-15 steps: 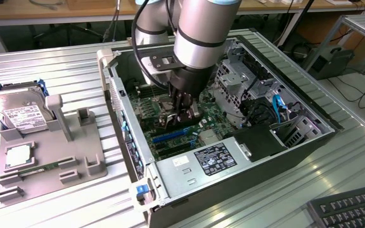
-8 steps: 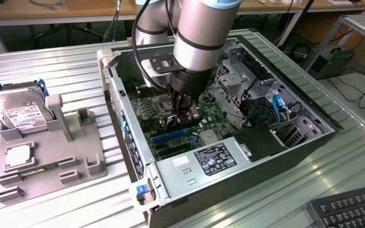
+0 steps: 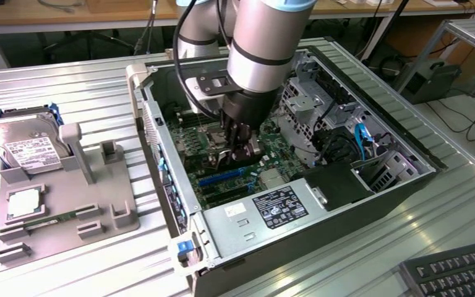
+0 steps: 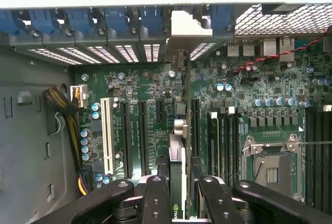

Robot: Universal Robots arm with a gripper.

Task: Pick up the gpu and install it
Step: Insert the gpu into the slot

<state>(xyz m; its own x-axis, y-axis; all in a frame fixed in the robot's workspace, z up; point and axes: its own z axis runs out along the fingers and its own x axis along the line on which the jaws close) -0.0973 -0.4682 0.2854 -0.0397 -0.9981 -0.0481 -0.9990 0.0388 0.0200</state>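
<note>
Dark gpu [image 4: 177, 182] clamped edge-on in tool [image 4: 177, 199] above green motherboard [image 4: 270, 94]; label print unreadable

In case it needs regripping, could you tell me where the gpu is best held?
Probably grip the gpu by its upper long edge from straight above, a finger on each flat face: it stands on edge over the motherboard.

gripper [image 4: 177, 203] clamped on upright gpu [image 4: 177, 162], over green motherboard [image 4: 249, 84]
</note>
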